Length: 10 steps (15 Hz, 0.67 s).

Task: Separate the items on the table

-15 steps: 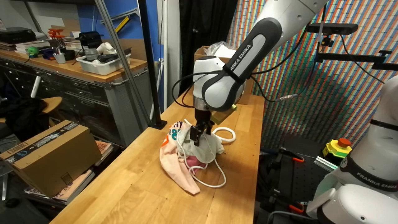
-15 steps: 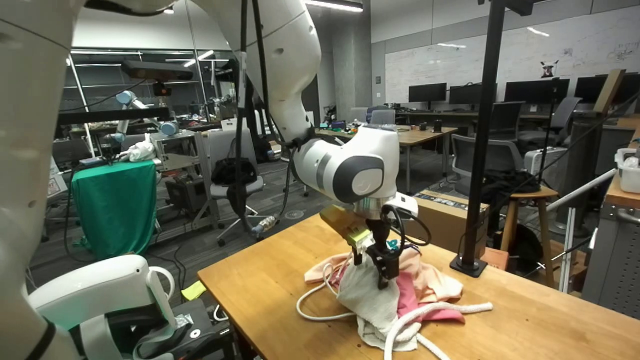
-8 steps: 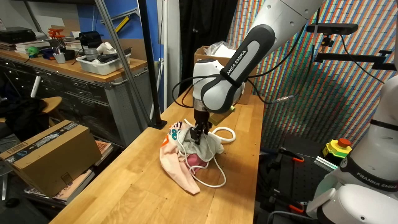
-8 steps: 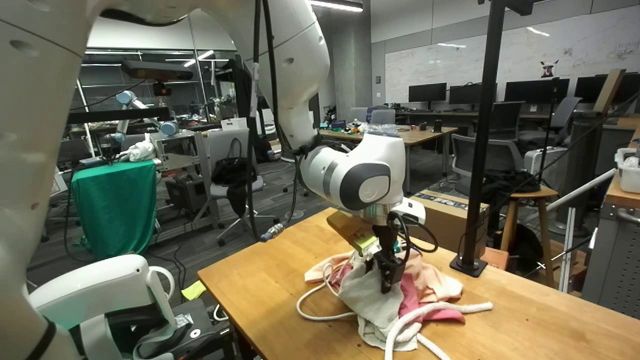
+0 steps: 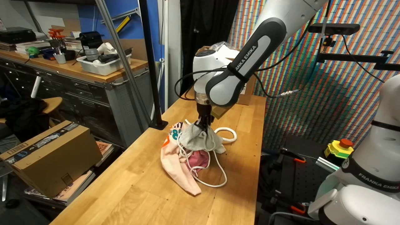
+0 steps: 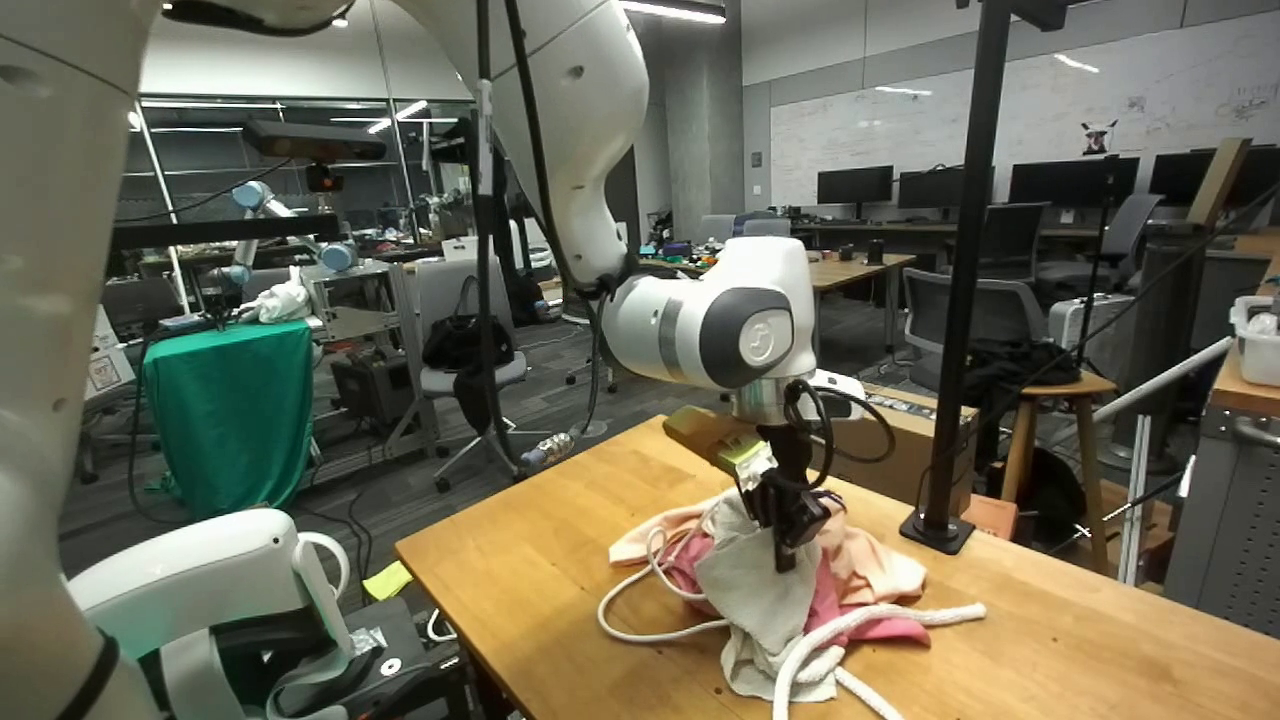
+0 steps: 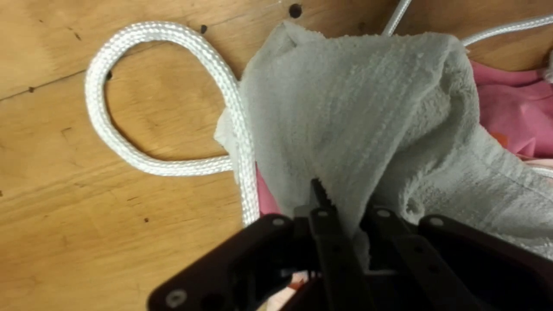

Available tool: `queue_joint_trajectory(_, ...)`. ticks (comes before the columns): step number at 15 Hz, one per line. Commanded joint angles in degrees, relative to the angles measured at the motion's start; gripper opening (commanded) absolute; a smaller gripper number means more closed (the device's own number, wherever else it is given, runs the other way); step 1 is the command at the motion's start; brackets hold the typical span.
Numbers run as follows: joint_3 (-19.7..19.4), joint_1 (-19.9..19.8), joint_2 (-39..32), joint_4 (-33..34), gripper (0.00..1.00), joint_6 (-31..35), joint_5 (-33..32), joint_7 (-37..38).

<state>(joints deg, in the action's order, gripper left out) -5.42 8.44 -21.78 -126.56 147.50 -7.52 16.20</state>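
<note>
A light-wood tabletop (image 5: 140, 197) spans below the end effector (image 7: 348, 211); well apart from it stands an open brown cardboard box (image 5: 248, 96) holding clear plastic (image 5: 218, 46). Just underneath, printed pale-pink cloth (image 5: 176, 168) and deep-pink cloth (image 5: 199, 157) lie partly covered by the grey cloth (image 7: 328, 99) it pinches; white braided cord (image 7: 96, 93) loops alongside.

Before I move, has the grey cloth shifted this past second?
Yes: in an exterior view, the upper part of the grey cloth has shifted right, toward the black post.
</note>
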Motion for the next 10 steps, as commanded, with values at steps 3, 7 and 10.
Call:
queue_joint_trajectory(3, -4.4, 1.0, 8.8, -2.5, 0.09, -3.9, -10.7, 8.6)
queue_joint_trajectory(7, -6.8, -1.0, 12.5, -1.6, 0.09, -2.8, -17.8, 16.6)
queue_joint_trajectory(10, -8.4, -3.7, 14.2, 0.3, 0.09, -2.1, -22.9, 23.7)
